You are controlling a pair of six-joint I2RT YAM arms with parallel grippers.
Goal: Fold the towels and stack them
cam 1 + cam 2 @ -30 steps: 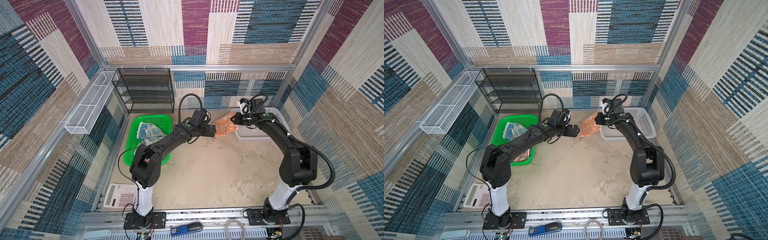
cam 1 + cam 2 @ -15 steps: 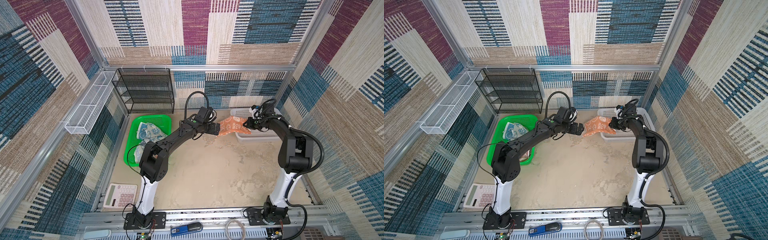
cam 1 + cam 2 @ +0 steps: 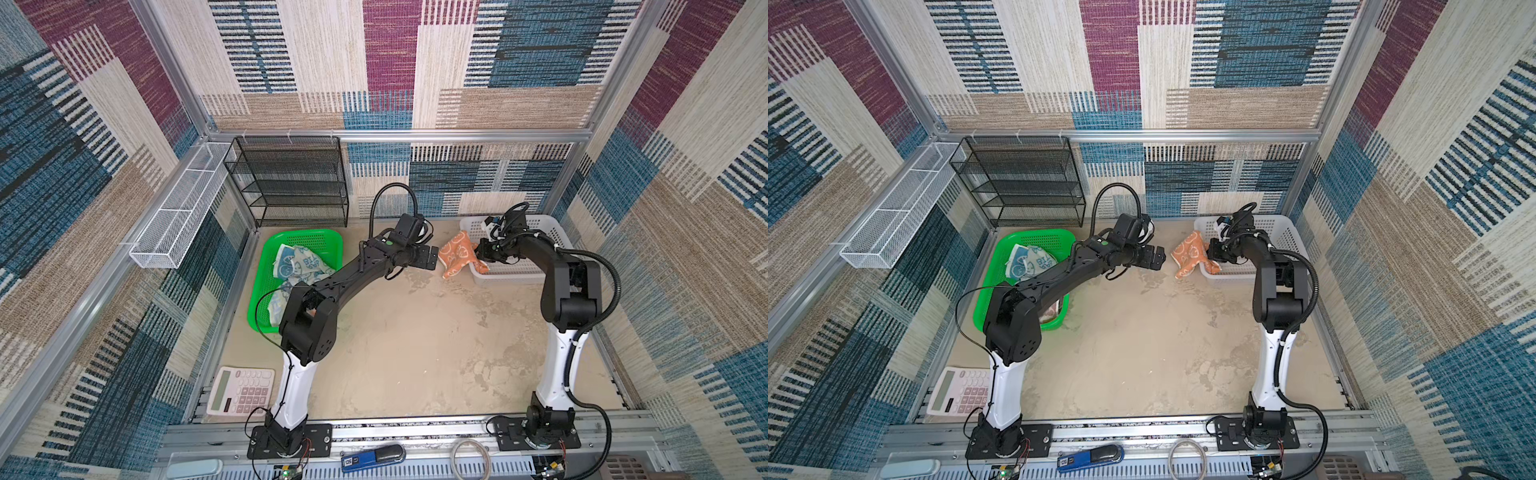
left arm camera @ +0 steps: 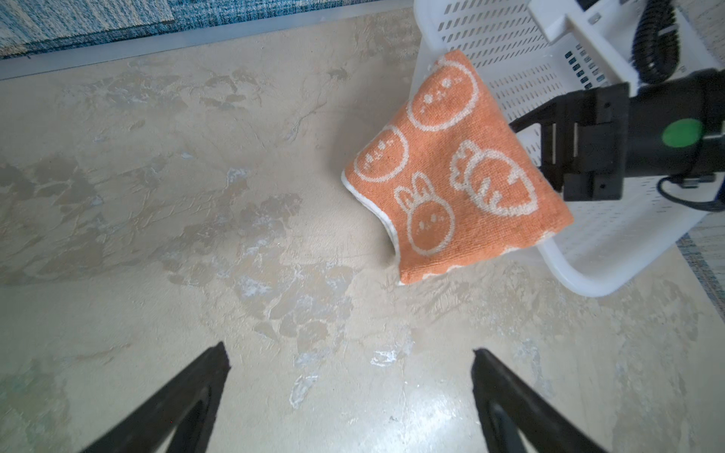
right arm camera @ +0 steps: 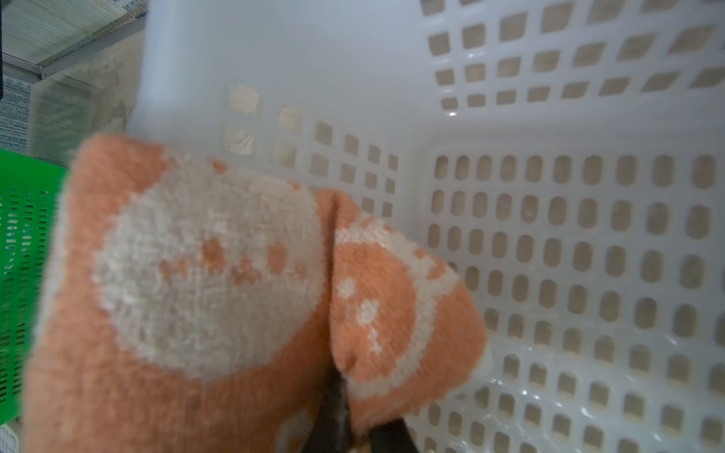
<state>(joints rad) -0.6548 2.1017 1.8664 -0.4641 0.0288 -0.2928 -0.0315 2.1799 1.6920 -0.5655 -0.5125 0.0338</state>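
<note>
Orange towel (image 4: 451,172) pinched in the clenched right hand (image 5: 345,415) at the basket (image 4: 612,274) rim; left hand (image 4: 349,349) spread wide and empty.
The towel hangs from the right hand in doubled layers, so it looks folded. Part of it is over the basket, the rest droops out past the rim toward the desk (image 3: 415,332), just in front of the left hand and not touching it. It is soft looped terry, roughly triangular as it drapes, with white rabbit, carrot and round-face outlines and a thin white hem. The basket is stiff white plastic with slotted walls and nothing else visible inside. Likely early in the task: first towel almost placed, while the other towels (image 3: 301,266) lie crumpled in the green tray (image 3: 305,237) behind the left hand, unfolded and unstacked.
</note>
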